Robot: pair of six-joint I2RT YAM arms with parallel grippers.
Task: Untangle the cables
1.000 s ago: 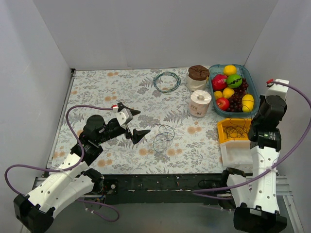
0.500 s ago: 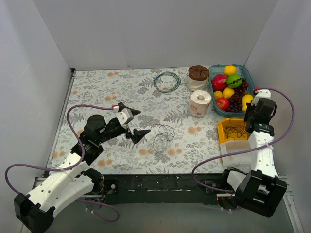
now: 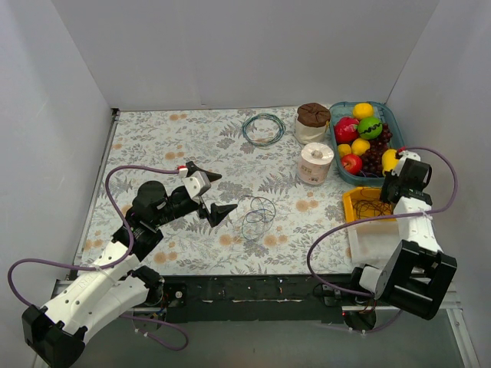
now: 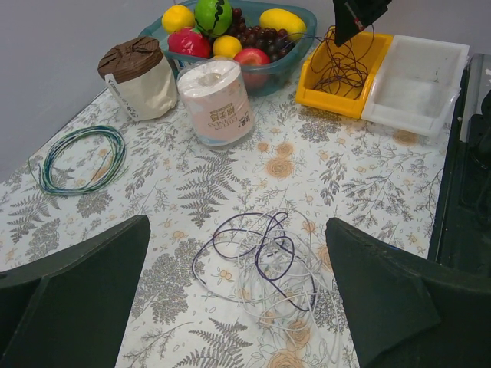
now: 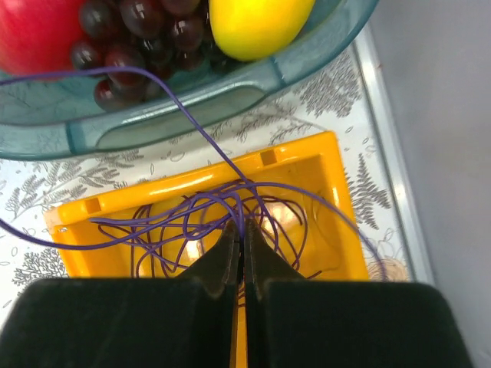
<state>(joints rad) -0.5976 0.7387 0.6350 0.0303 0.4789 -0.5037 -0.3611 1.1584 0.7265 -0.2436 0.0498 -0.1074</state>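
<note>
A tangle of purple and white cables point(image 3: 257, 213) lies on the flowered table, seen close in the left wrist view point(image 4: 268, 261). My left gripper point(image 3: 213, 194) is open and empty, just left of the tangle. My right gripper point(image 3: 387, 190) is shut on a purple cable point(image 5: 242, 218) over the yellow bin point(image 3: 368, 207), where loops of that cable point(image 5: 192, 222) lie. One strand point(image 5: 184, 115) runs up across the fruit tub. A coil of green and blue cable point(image 3: 263, 128) lies at the back.
A blue tub of fruit point(image 3: 367, 142) stands at the back right. Next to it are a brown-lidded bag point(image 3: 312, 123) and a paper roll point(image 3: 315, 163). A white bin point(image 3: 372, 241) sits in front of the yellow bin.
My right arm has swung down and left, bringing its gripper low over the yellow bin. The left arm and the tangle have not moved.
</note>
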